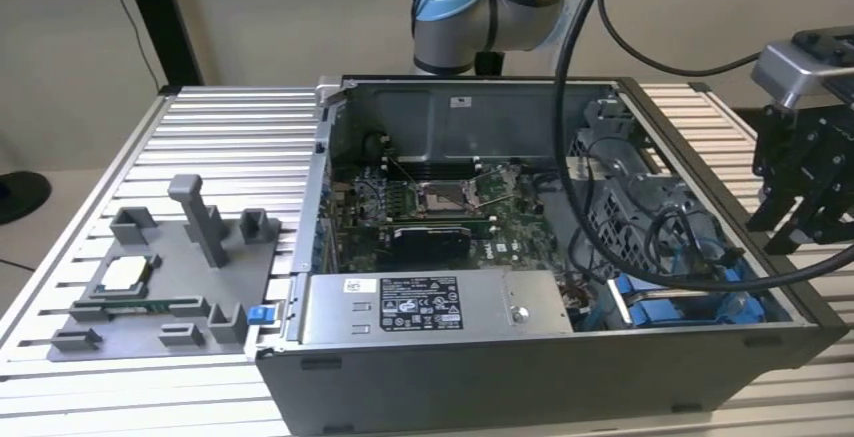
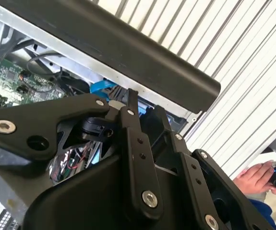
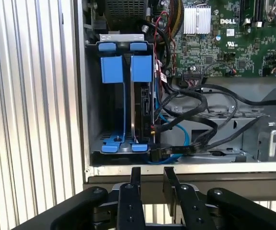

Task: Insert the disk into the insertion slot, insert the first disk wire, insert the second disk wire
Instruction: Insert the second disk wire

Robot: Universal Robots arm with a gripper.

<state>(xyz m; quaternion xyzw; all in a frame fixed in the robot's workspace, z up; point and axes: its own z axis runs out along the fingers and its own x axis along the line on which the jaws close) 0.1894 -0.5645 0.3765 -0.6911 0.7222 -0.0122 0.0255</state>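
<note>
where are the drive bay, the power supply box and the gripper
drive bay (image 3: 93, 105), first wrist view, on its grey side wall
power supply box (image 1: 527, 307), exterior view, on its bare silver top
gripper (image 3: 152, 173), first wrist view, midway between its jaws

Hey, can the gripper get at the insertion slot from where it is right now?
Probably yes. The gripper hangs just outside the computer case, by the wall nearest the insertion slot, and the case is open above it. Black cables beside the slot could crowd the approach.
</note>
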